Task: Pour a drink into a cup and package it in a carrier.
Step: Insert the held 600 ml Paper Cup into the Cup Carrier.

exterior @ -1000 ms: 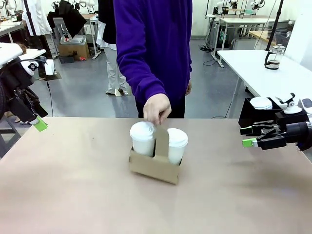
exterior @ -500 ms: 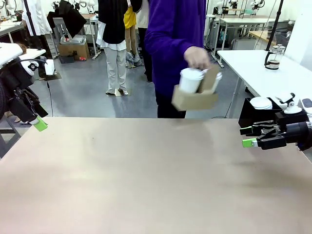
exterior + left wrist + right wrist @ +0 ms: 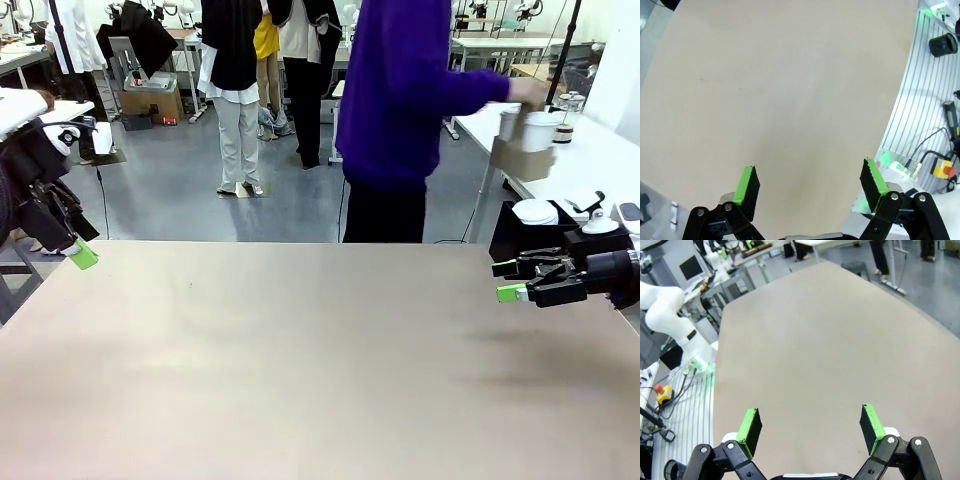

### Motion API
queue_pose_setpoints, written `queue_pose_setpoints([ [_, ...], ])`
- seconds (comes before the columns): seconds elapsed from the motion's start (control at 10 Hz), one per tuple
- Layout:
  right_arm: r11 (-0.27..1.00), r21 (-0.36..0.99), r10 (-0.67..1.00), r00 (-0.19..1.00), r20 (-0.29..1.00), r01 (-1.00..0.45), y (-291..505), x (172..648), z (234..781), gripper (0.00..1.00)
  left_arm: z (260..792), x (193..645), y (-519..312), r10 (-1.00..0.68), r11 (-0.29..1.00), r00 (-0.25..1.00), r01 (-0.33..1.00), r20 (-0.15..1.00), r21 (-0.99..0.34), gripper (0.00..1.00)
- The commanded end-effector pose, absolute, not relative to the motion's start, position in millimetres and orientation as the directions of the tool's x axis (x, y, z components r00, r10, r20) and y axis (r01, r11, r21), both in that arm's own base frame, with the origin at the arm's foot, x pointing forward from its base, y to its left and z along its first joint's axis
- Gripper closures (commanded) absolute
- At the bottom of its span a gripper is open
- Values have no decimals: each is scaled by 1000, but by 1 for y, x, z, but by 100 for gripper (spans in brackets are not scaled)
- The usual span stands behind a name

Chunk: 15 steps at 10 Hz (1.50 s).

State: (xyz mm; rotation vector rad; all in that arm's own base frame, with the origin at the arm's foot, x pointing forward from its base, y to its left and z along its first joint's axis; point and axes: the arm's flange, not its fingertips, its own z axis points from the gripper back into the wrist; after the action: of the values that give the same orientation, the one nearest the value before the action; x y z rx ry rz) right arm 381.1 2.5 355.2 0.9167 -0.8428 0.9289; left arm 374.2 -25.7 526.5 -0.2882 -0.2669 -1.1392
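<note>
1. You see two tools. The left tool hangs over the tabletop at its far left edge, its green pads set wide apart with nothing between them.
2. The right tool sits at the right edge of the tabletop, pointing left across it, its pads likewise wide apart and empty.
3. You see one carrier, brown cardboard, held up in the air at the far right by the hand of the person in the purple top. It is off the tabletop and well apart from both tools.
4. Two white cups stand side by side in the carrier's pockets. They are blurred, so you cannot tell their lids or contents.
5. One glass jug with a dark handle stands on the white table at the far right, just beyond the carrier. The drink inside is too small to make out.
6. One black box sits behind the right tool, with white lids on top.
7. Other people stand on the grey floor farther off.
</note>
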Motion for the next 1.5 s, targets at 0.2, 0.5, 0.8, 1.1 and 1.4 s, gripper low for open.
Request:
queue_pose_setpoints([
  [0.2,301,250,272,335,902,-920,4,382,357,0,527,374,-27,-839,400,408,911,361,-100,0],
  [0.5,301,250,272,335,902,-920,4,382,357,0,527,374,-27,-839,400,408,911,361,-100,0],
  [0.8,301,250,272,335,902,-920,4,382,357,0,527,374,-27,-839,400,408,911,361,-100,0],
  [1.1,301,250,272,335,902,-920,4,382,357,0,527,374,-27,-839,400,408,911,361,-100,0],
  [1.4,301,250,272,335,902,-920,4,382,357,0,527,374,-27,-839,400,408,911,361,-100,0],
])
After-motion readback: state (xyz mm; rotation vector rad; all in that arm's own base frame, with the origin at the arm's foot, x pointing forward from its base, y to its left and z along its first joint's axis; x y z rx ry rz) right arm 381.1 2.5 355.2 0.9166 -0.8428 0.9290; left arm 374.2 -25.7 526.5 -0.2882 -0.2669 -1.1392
